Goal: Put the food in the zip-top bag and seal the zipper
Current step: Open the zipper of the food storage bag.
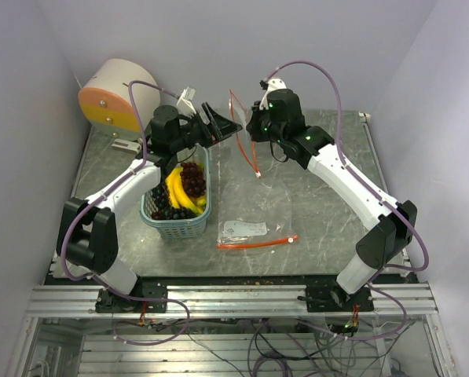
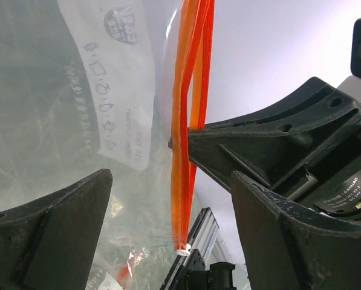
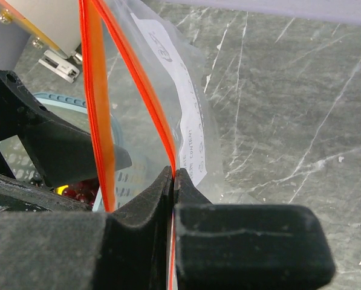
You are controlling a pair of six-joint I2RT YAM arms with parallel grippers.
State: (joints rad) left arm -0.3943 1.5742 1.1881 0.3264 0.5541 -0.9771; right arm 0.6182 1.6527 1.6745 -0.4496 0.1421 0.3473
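A clear zip-top bag (image 1: 248, 149) with an orange zipper hangs upright from my right gripper (image 1: 251, 130), which is shut on one strip of the zipper (image 3: 168, 145); the other strip (image 3: 95, 90) stands apart, so the mouth gapes. My left gripper (image 1: 222, 126) is open just left of the bag, and the zipper (image 2: 189, 121) hangs between its spread fingers (image 2: 53, 235) without touching them. Yellow bananas (image 1: 179, 192), dark red grapes (image 1: 193, 179) and blue-black grapes (image 1: 162, 206) lie in a teal mesh basket (image 1: 175, 228) under the left arm. The red grapes (image 3: 77, 192) show in the right wrist view.
A second clear bag (image 1: 243, 229) with an orange zipper (image 1: 258, 243) lies flat on the grey table (image 1: 320, 212) right of the basket. A cream and orange cylinder (image 1: 112, 98) stands at the back left. White walls close in both sides.
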